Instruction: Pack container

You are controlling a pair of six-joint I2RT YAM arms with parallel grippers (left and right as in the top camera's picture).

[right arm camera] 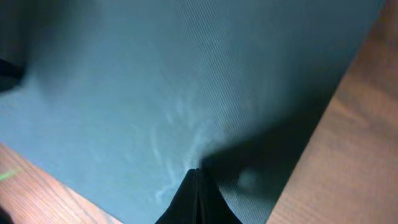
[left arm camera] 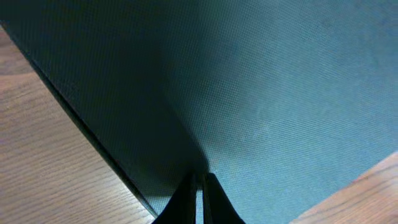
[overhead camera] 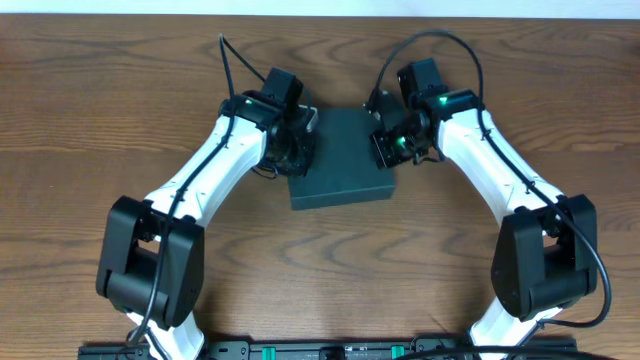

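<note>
We see the container (overhead camera: 340, 165) mid-table (overhead camera: 100, 80), slightly toward 12 o'clock, w/ its lid lying flat. L gripper (overhead camera: 298, 140) is at the box's 10 o'clock corner, R gripper (overhead camera: 388, 140) at its 2 o'clock edge. Wrist cams: L fingers (left arm camera: 183, 205) are nearly together w/ a thin slit btwn them, tips at the teal lid. R fingers (right arm camera: 186, 205) are pressed together, tips at the lid too.

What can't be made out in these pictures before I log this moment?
Inside of the container: every view shows only its closed dark top.
Container's side edges, overhead: covered by the left hand and the right hand.
Whether either hand touches the top: both wrist views are too close to tell, and in the overhead view the tips are too small and hidden under the arms.
</note>
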